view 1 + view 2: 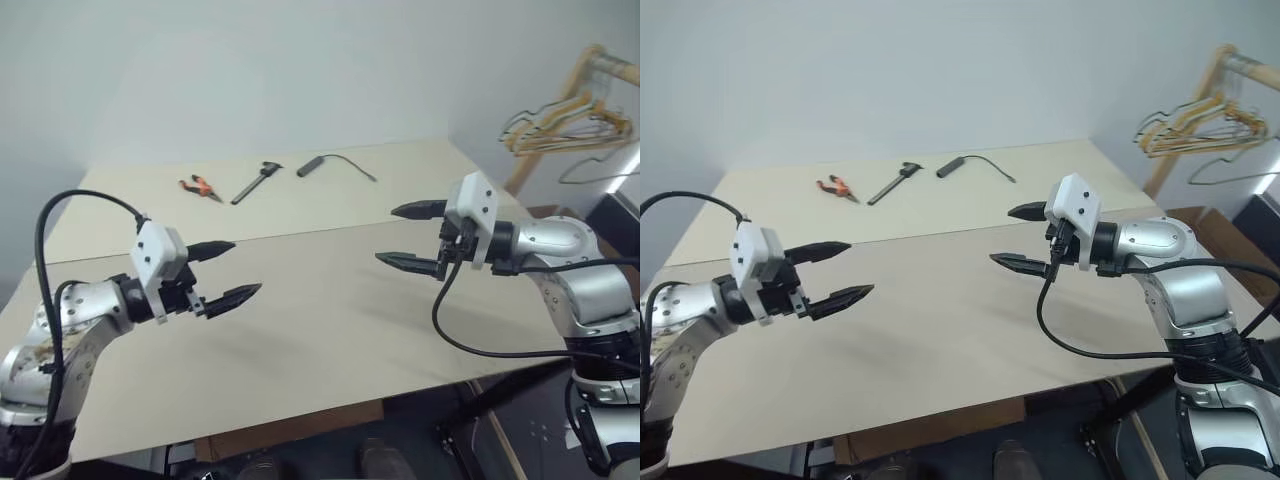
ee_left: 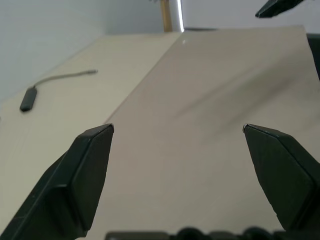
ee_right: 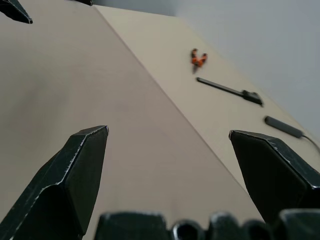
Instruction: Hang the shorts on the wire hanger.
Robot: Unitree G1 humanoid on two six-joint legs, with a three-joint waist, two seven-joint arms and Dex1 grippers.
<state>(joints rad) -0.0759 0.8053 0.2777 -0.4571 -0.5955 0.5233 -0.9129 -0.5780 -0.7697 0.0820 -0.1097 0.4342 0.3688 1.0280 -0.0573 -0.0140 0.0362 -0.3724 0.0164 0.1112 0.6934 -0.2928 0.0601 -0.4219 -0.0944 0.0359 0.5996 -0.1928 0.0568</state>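
My left fingers (image 1: 226, 271) and right fingers (image 1: 403, 236) gape wide, empty, above one bench (image 1: 330, 330); upper centre lie one pliers (image 1: 200, 187), one caliper (image 1: 256, 182), one cabled stick (image 1: 311, 166).

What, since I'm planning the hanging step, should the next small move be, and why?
Probably swing the right gripper toward the hangers at the far right: it and the left gripper hang open and empty, and the table beneath them bears just small tools.
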